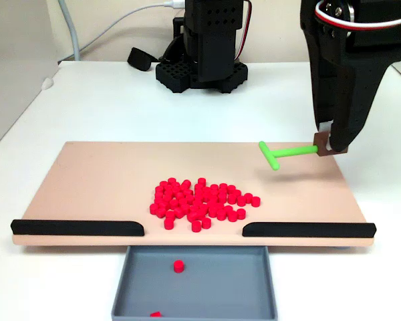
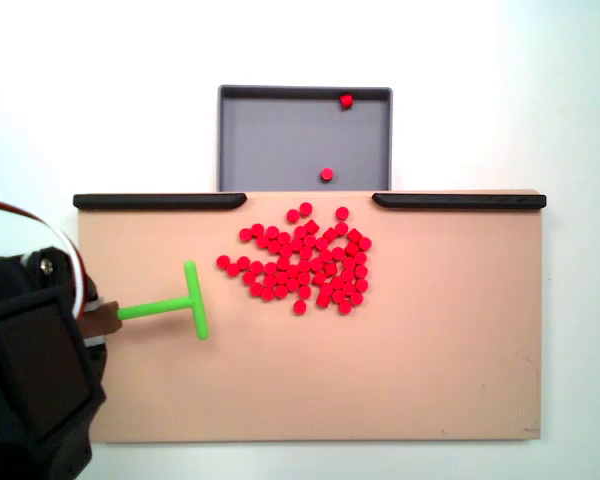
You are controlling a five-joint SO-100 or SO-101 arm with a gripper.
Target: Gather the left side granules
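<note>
Fixed view from above: pincer at left clamps the green T-shaped pusher by its stem. Granules cluster mid-board, near the gap before the grey tray, which holds two.

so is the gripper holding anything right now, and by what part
Yes: the gripper holds the green T-shaped pusher by the brown end of its stem, crossbar pointing toward the granules.
</note>
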